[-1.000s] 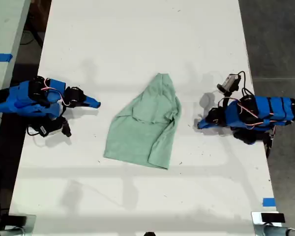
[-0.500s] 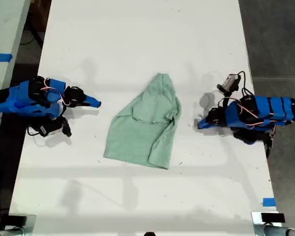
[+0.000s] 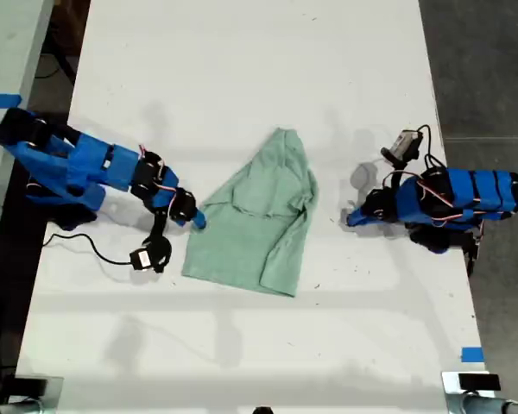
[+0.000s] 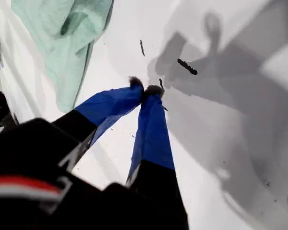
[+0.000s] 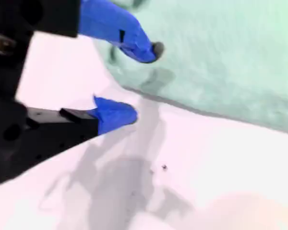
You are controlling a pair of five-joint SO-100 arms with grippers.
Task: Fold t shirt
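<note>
— At the middle of the white table (image 3: 242, 69) lies the mint-green t shirt (image 3: 255, 216), partly folded.

— And the claws?

— My second claw (image 5: 134, 81) gapes wide at the shirt's nine o'clock edge. My first claw (image 4: 146, 89), pinched closed and empty, rests at three o'clock, apart from the cloth.

Arm shells: bright blue plastic segments on both arms, with black motor blocks at the joints.
My first gripper (image 4: 146, 90): two long blue fingers (image 4: 151, 129) tapering to dark, worn tips, set on a black base with a red and white stripe.
My second gripper (image 5: 134, 81): two short blue fingers (image 5: 120, 28), pointed, one with a dark rounded tip, on a black body.
Cables: thin red, white and black wires looped over the joints; a black lead trails from each arm.
Wrist camera: small grey-and-black module.
</note>
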